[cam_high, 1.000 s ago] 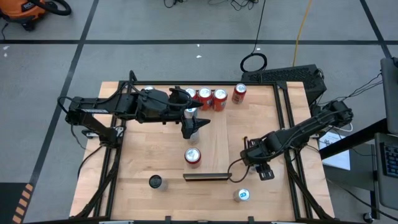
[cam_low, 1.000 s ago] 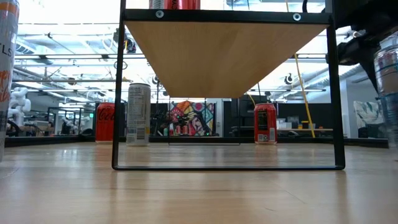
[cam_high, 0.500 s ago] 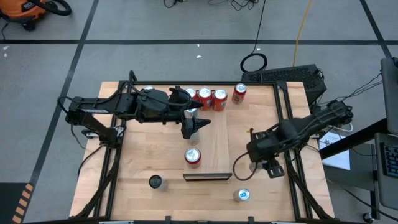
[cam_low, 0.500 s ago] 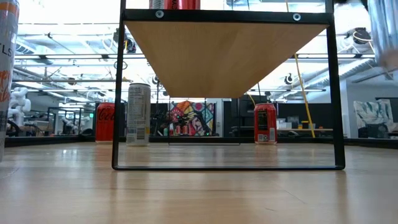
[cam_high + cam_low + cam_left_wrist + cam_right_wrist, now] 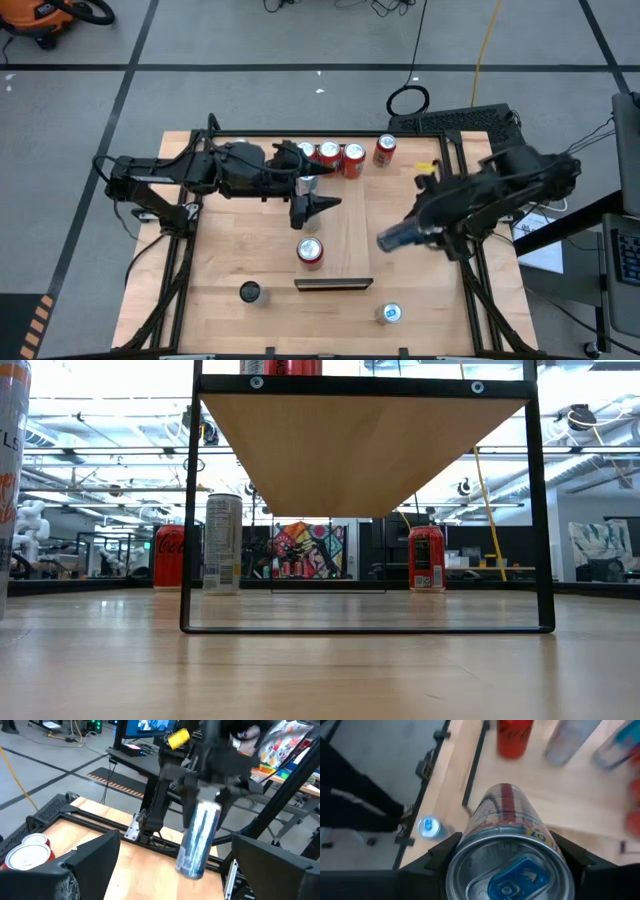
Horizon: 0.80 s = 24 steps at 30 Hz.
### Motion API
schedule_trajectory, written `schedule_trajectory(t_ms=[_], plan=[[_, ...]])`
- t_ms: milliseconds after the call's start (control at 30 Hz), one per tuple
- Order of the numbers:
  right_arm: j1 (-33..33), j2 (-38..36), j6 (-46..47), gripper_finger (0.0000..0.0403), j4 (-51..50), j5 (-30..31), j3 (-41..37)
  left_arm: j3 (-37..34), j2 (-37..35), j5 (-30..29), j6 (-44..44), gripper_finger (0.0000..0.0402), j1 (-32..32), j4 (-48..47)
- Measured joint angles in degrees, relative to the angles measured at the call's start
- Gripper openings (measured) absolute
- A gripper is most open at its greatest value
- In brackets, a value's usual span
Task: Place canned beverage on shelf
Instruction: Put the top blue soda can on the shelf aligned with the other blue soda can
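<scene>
The right tool (image 5: 428,232) is clamped on a tall silver can (image 5: 395,238), carried tilted in the air just beside the right edge of the shelf (image 5: 350,225). The left tool (image 5: 318,207) hangs over the far part of the shelf with its fingers apart and nothing between them.

I think the can should first be turned upright, then lowered on a free part of the shelf, away from the red can (image 5: 310,251) that already stands there. The containers on the table are cans. More cans stand near the far end of the shelf, and a blue-topped can (image 5: 389,313) stands on the worktop (image 5: 225,250) past its near end.
</scene>
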Motion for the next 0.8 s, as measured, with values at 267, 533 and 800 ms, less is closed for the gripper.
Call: schedule_trajectory(t_ms=[267,533,800], plan=[[-3.06,-0.02,-8.60,0.0210,2.65,1.07,3.60,0.00,0.67,1.25,1.10,0.0386,0.20,2.19],[-4.19,0.53,-21.49,0.0210,6.64,1.25,3.60,0.06,3.58,8.78,-0.30,0.0386,1.29,4.99],[-4.19,0.74,-30.47,0.0210,13.12,3.84,3.60,0.01,7.03,13.71,-3.43,0.0386,1.30,6.58]])
